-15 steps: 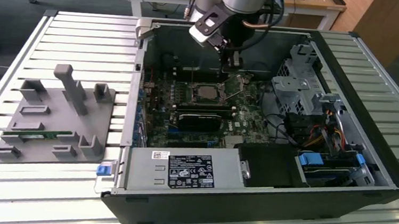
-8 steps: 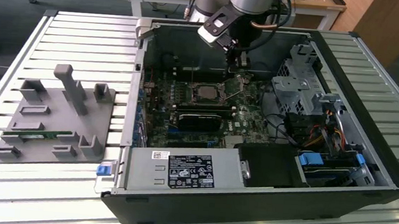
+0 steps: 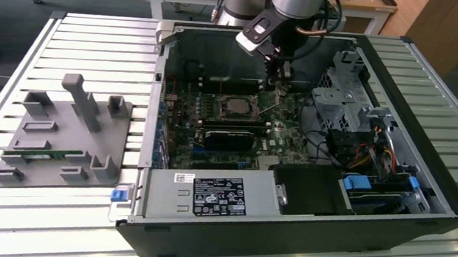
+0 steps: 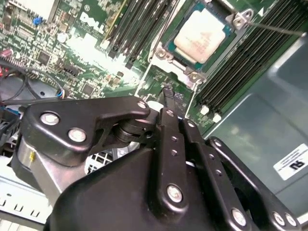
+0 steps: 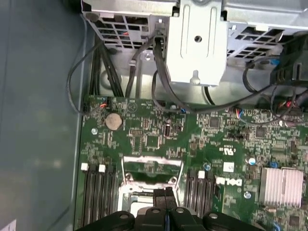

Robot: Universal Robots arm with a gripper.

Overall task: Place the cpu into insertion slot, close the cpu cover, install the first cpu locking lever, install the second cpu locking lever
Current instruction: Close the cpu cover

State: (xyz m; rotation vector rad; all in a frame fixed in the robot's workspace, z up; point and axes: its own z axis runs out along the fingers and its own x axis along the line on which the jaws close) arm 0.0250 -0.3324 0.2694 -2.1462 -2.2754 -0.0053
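Jaws pressed tight together, gripping nothing: my gripper (image 4: 168, 92) hangs just beside the insertion slot (image 4: 161, 53). Within that slot lies the cpu (image 4: 202, 36) (pale face up), and a thin lever rod (image 4: 281, 30) juts out from one corner of the slot.

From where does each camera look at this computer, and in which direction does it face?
Exterior view: off the arm, above the open computer case, looking down inside; arm and gripper show.
Second wrist view: at the wrist, facing past the gripper's links to the cpu.
First wrist view: at the wrist, facing the motherboard; the shut gripper shows.
Shared: both wrist views show gripper and motherboard.
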